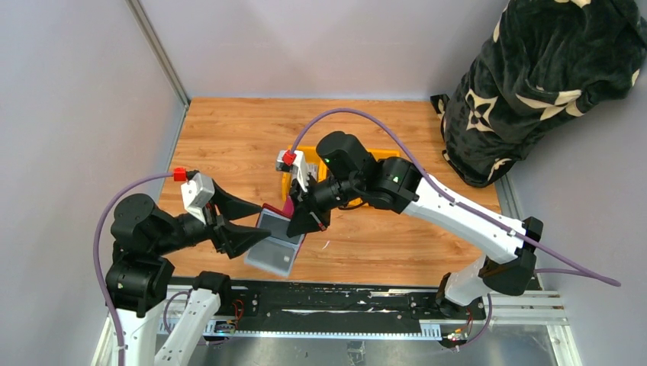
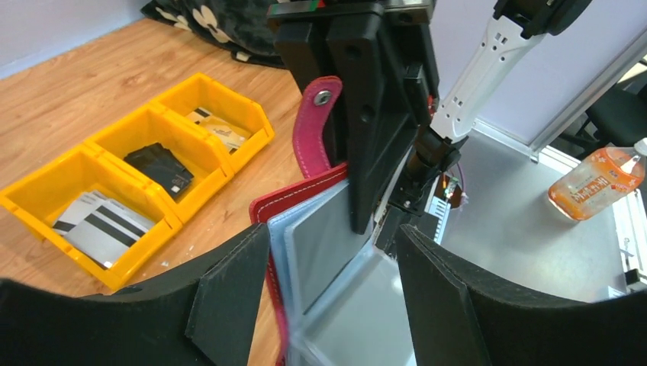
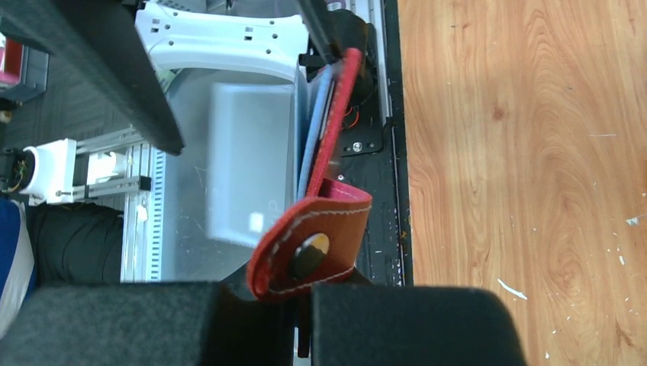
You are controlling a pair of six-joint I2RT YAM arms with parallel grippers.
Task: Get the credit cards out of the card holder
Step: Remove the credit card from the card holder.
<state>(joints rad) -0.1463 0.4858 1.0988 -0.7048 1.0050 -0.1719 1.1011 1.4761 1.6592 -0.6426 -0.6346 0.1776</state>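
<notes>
The dark red card holder hangs open above the table's near edge, its pale blue-grey sleeves fanned out and its snap tab upright. My right gripper is shut on the holder's top edge just below the tab; I cannot tell whether a card is in the pinch. My left gripper is open, its fingers on either side of the sleeves, the left one beside the red cover. Credit cards lie in the yellow bin: striped white ones, black ones and tan ones.
The yellow three-part bin sits behind the holder, largely under the right arm in the top view; its middle part holds black cards. A dark patterned bundle stands at the back right. An orange bottle lies beyond the table.
</notes>
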